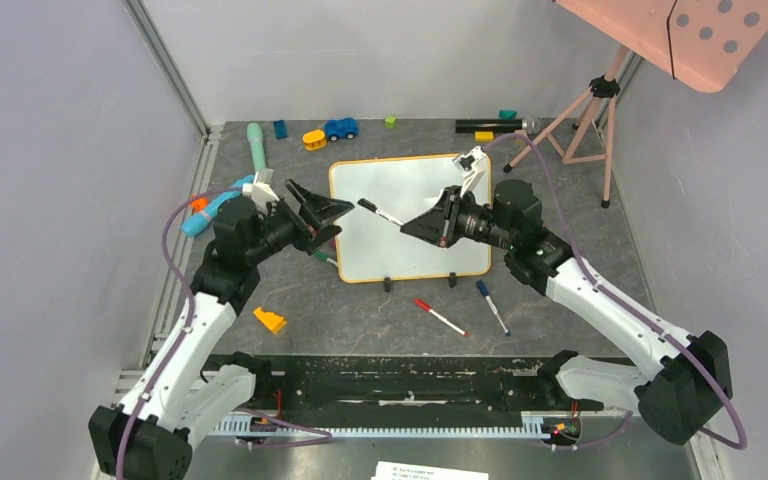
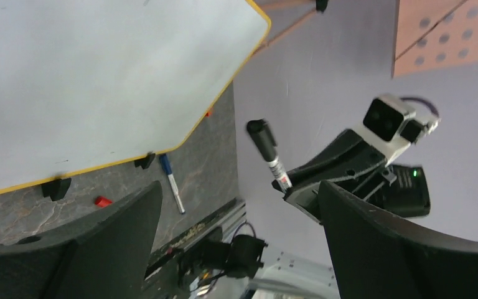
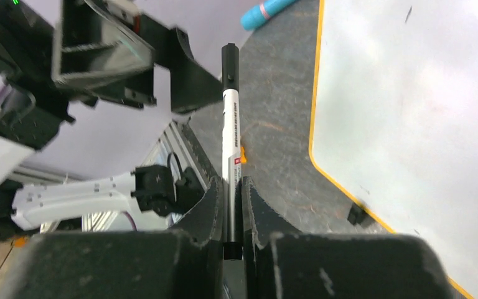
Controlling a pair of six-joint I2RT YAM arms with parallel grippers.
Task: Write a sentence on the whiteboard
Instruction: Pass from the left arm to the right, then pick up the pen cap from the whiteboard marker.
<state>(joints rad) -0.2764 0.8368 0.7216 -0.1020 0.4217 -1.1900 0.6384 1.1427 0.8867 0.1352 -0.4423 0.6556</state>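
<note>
**Two arms face each other over the whiteboard**

The left gripper hangs near the board's left edge, the right one above its right half. The right gripper (image 1: 407, 226) has its fingers clamped on a black marker (image 3: 230, 124), whose dark end points at the left gripper (image 1: 340, 220). That gripper's fingers are spread wide and hold nothing. The whiteboard (image 1: 400, 180) lies flat at the middle of the tabletop (image 1: 594, 224). A red marker (image 1: 440, 317) and a blue marker (image 1: 492, 306) lie just beyond its near edge.
</note>
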